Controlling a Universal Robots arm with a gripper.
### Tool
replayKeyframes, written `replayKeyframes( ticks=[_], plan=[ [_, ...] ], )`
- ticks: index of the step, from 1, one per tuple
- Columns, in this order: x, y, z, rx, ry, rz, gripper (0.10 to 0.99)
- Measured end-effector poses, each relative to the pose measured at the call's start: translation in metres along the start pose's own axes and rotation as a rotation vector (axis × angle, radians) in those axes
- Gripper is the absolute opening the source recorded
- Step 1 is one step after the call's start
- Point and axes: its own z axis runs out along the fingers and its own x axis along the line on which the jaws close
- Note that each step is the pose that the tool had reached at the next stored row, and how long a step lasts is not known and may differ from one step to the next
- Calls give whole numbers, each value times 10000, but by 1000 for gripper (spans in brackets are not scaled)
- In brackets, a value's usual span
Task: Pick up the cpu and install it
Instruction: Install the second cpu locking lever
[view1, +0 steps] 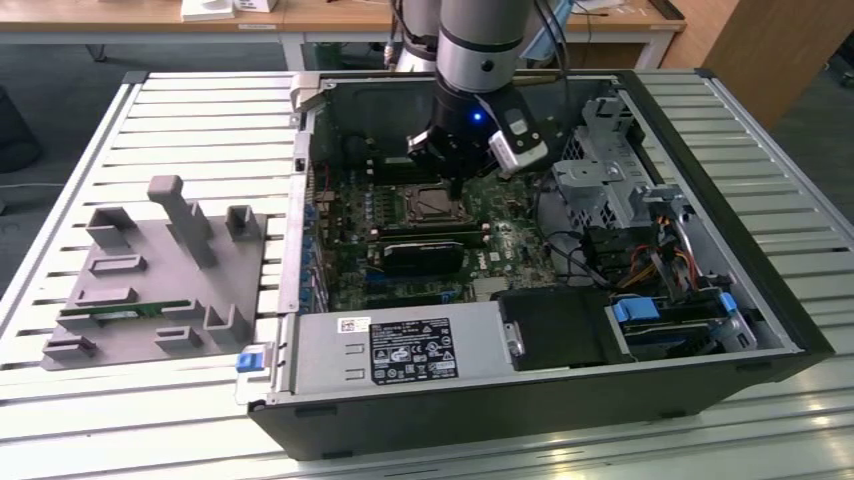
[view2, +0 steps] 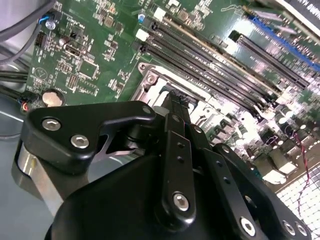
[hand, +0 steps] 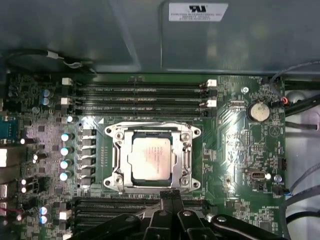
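The cpu (hand: 155, 159), a silvery-grey square with a pale rim, lies flat inside the metal-framed socket (hand: 116, 160) on the green motherboard. In the first wrist view my gripper (hand: 170, 193) has its black fingers pressed together with nothing between them. Their tips stand over the socket frame's edge, beside the cpu and not on it. In the exterior view the gripper (view1: 455, 186) hangs inside the open computer case, just above the socket (view1: 434, 205). In the second wrist view the gripper's fingers (view2: 176, 150) point down at the socket frame (view2: 152, 80).
Case walls (view1: 310, 150) surround the arm. A drive cage (view1: 601, 180) and cables (view1: 627, 265) crowd the exterior view's right, and a power supply (view1: 400, 350) fills the front. Memory slots (hand: 145, 95) run beside the socket. A grey fixture (view1: 147, 270) holding a green memory stick (view1: 127, 312) sits outside the case on the left.
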Motion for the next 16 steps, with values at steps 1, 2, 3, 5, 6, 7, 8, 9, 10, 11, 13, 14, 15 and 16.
replayKeyframes(
  ticks=[1,2,3,5,6,7,8,9,10,11,13,14,15,16],
  plan=[
    [0,-10,1,0,0,0,106],
    [0,-19,1,0,0,1,106],
    [0,-26,2,0,0,0,106],
    [1,-44,1,1,0,0,106],
    [1,-61,0,1,1,0,106],
    [1,-81,-1,1,1,0,106],
    [1,-101,-2,0,0,0,106],
    [1,-117,-3,-7,2,1,106],
    [1,-129,-4,-24,5,0,106],
    [1,-137,-5,-51,11,1,106],
    [1,-152,-6,-109,27,1,106],
    [4,-153,-4,-115,29,3,106],
    [14,-153,0,-117,29,2,106],
    [27,-154,1,-114,31,1,106]
  ],
)
